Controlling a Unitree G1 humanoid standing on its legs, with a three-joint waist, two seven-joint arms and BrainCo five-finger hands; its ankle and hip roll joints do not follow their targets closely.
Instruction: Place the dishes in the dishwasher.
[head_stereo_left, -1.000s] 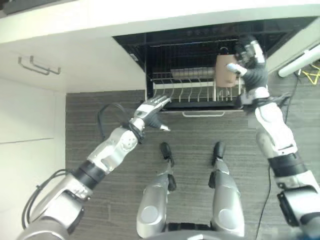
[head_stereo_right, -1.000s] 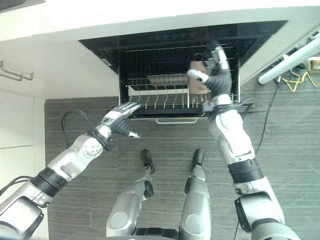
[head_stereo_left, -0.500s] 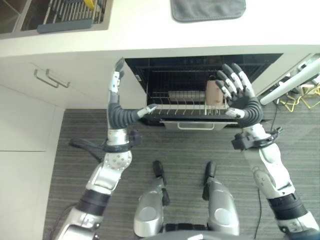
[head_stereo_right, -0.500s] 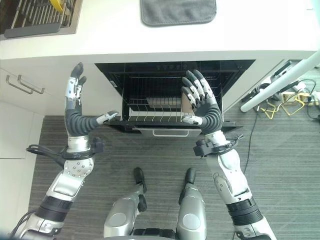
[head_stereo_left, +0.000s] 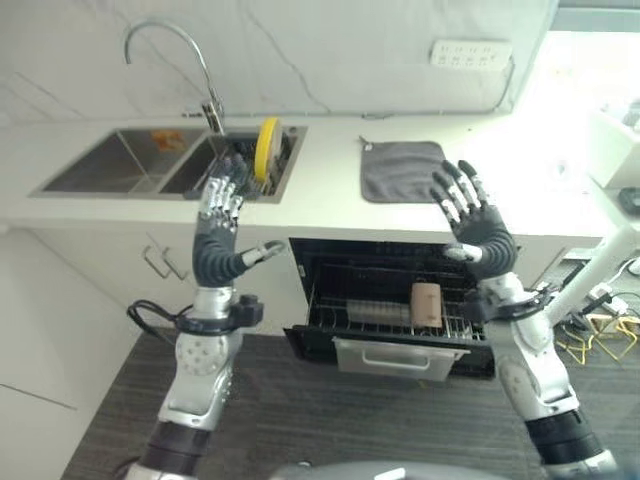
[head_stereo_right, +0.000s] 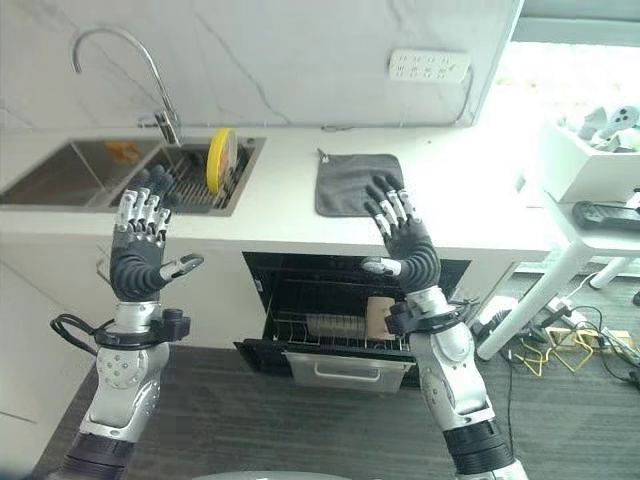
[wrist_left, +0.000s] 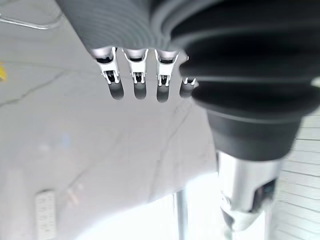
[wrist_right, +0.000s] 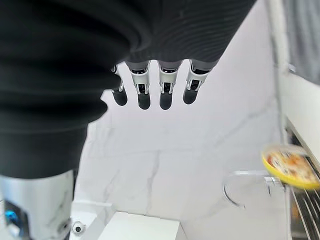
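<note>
A yellow plate stands on edge in the wire rack of the right sink basin; it also shows in the right wrist view as the yellow plate. Below the counter the dishwasher is open, its lower rack pulled out with a tan cup-like dish standing in it. My left hand is raised in front of the sink, open, its fingers straight and holding nothing. My right hand is raised above the dishwasher, open too, with its fingers spread and free.
A grey mat lies on the white counter right of the sink. A curved tap rises behind the basins. Cabinet handles sit left of the dishwasher. A white table stands at the far right, cables on the floor beneath.
The camera has tipped up from the floor to the counter. My right hand has come away from the tan dish in the rack, and both hands have risen with straight fingers.
</note>
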